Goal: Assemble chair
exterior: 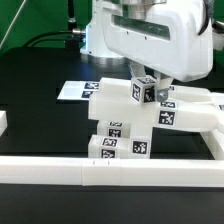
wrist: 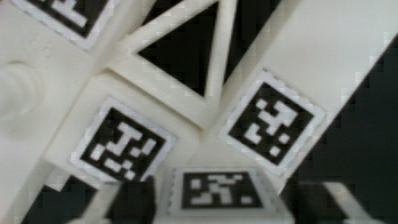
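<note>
The partly joined white chair [exterior: 122, 128] lies tipped over near the front rail, with tags on its faces. My gripper [exterior: 143, 92] comes down from above over a small tagged cube on top of the chair. In the wrist view the X-braced frame [wrist: 169, 75] fills the picture, with two tags on its bars. The tagged cube [wrist: 219, 190] lies between my fingers [wrist: 130, 206], and my gripper [wrist: 222, 207] is closed on it.
The marker board [exterior: 70, 91] lies flat behind the chair at the exterior view's left. A long white rail [exterior: 60, 170] runs along the front, with a short rail end [exterior: 3, 122] at the left. The arm's white body [exterior: 150, 40] hangs over the chair.
</note>
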Robot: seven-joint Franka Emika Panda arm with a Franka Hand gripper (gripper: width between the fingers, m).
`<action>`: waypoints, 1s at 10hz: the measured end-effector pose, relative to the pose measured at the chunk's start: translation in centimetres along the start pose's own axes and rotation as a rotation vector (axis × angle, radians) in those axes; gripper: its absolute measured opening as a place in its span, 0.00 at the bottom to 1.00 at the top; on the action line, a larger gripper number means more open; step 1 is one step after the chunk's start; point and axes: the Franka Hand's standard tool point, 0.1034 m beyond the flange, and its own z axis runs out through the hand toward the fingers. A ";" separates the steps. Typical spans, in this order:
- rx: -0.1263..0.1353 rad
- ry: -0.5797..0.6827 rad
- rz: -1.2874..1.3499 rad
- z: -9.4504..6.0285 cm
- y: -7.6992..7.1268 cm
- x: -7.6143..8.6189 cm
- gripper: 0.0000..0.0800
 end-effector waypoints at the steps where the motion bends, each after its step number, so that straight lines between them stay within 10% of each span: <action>1: 0.000 -0.001 -0.021 0.0 0.0 0.0 0.64; 6: 0.003 -0.008 -0.335 0.2 0.1 0.0 0.81; 10: -0.048 -0.010 -0.858 -0.3 -0.3 0.7 0.81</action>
